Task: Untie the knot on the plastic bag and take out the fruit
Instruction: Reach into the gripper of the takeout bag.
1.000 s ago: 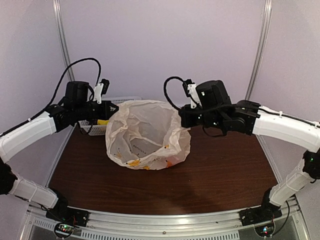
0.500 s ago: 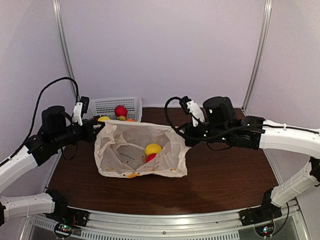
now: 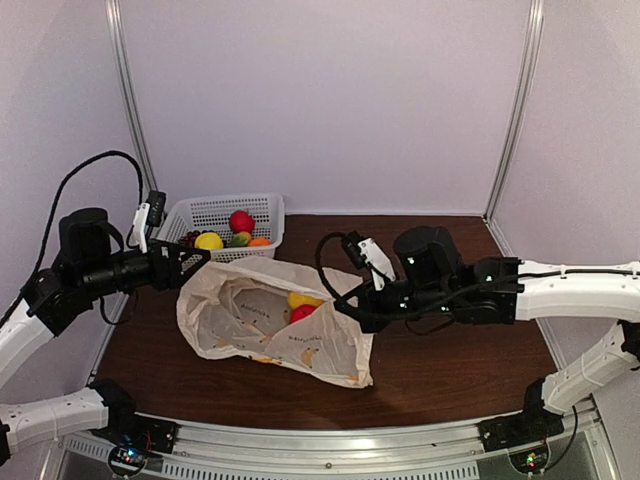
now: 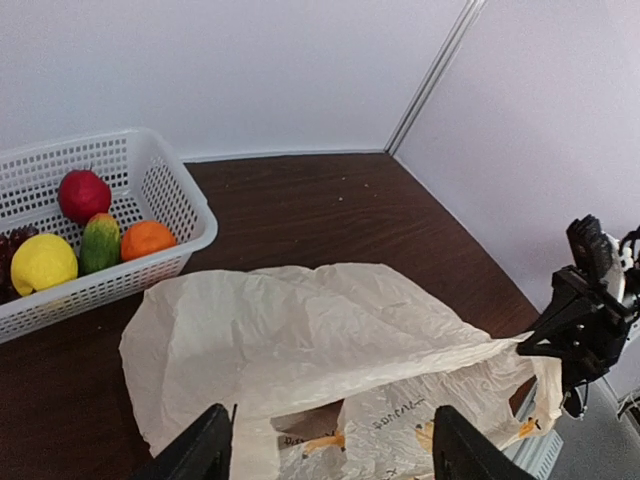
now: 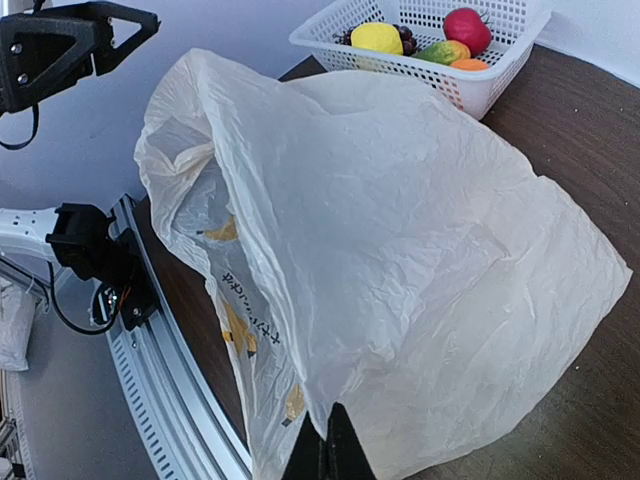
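Note:
The cream plastic bag (image 3: pixel 268 322) lies slumped on the brown table with its mouth open. No knot shows on it. A yellow fruit (image 3: pixel 299 299) and a red fruit (image 3: pixel 303 314) sit inside. My left gripper (image 3: pixel 199 262) hangs open just left of the bag's rim, touching nothing. In the left wrist view the bag (image 4: pixel 300 340) spreads beyond that gripper (image 4: pixel 325 455). My right gripper (image 3: pixel 345 300) is shut on the bag's right edge. In the right wrist view its closed tips (image 5: pixel 330 452) pinch the film of the bag (image 5: pixel 400 250).
A white perforated basket (image 3: pixel 262 205) stands at the back left. It holds a red fruit (image 3: pixel 241 221), a yellow one (image 3: pixel 208 241), a green one (image 3: pixel 240 238) and an orange one (image 3: pixel 259 242). The basket (image 4: pixel 160 190) also shows in the left wrist view. Upright frame posts stand at the rear corners.
My left gripper has opened and let go of the bag's left rim. The bag has sagged flatter onto the table. The right gripper has sunk lower, still pinching its edge.

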{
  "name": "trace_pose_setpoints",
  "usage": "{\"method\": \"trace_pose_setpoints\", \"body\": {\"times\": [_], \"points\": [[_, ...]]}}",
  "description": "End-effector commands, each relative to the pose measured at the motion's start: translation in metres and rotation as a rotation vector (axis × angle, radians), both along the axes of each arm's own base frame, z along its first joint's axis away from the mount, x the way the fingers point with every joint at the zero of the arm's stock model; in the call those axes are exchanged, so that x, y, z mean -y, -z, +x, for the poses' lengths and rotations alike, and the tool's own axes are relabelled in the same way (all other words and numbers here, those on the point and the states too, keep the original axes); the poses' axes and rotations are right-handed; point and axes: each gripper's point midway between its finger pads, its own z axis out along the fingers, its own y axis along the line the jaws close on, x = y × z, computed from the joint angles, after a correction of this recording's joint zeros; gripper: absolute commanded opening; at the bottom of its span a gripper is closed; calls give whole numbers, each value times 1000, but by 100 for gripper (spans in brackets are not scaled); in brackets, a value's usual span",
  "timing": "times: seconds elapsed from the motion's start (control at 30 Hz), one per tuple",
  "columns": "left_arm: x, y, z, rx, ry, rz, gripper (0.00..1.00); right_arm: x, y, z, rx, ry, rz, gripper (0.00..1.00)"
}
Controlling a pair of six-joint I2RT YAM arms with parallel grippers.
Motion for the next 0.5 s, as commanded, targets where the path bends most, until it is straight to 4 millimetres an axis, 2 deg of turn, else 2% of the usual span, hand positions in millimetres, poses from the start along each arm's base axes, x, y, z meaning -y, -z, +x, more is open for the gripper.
{"method": "trace_pose_setpoints", "body": {"times": [0.0, 0.1, 0.23, 0.33, 0.47], "points": [[18, -30, -27, 62, 128, -36, 70, -12, -34, 20, 23, 106, 122, 0], [33, -28, -40, 41, 200, -29, 68, -16, -44, 27, 30, 142, 158, 0], [60, -14, -54, 4, 297, 11, 64, -20, -54, 35, 41, 173, 178, 0], [75, 0, -54, -33, 319, 53, 60, -22, -58, 37, 48, 174, 187, 0], [92, 31, -45, -101, 330, 123, 55, -22, -55, 37, 42, 174, 183, 0]]}}
